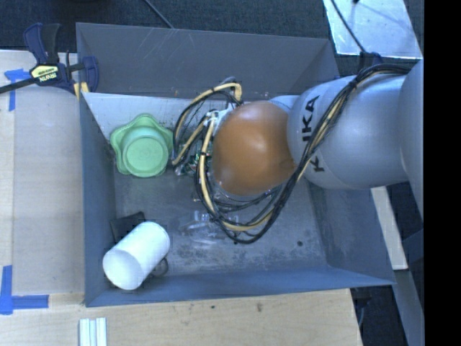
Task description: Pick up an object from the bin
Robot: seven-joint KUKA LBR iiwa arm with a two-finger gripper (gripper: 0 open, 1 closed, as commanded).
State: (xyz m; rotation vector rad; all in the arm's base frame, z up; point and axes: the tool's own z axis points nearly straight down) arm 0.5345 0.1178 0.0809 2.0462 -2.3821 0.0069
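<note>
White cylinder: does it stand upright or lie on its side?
On its side: the white cylinder shows its long wall and one round end.

black item [127, 225]: half under white cylinder [137, 255] | arm [360, 132]: cut off right

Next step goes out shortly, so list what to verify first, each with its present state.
1. White cylinder in open view, on its side in the bin's lower left corner: ok.
2. Green scalloped cup apart from the arm's cables: cannot tell.
3. Black thing behind the cylinder identified: not ok.
4. Whatever lies under the orange cover: cannot tell.
</note>
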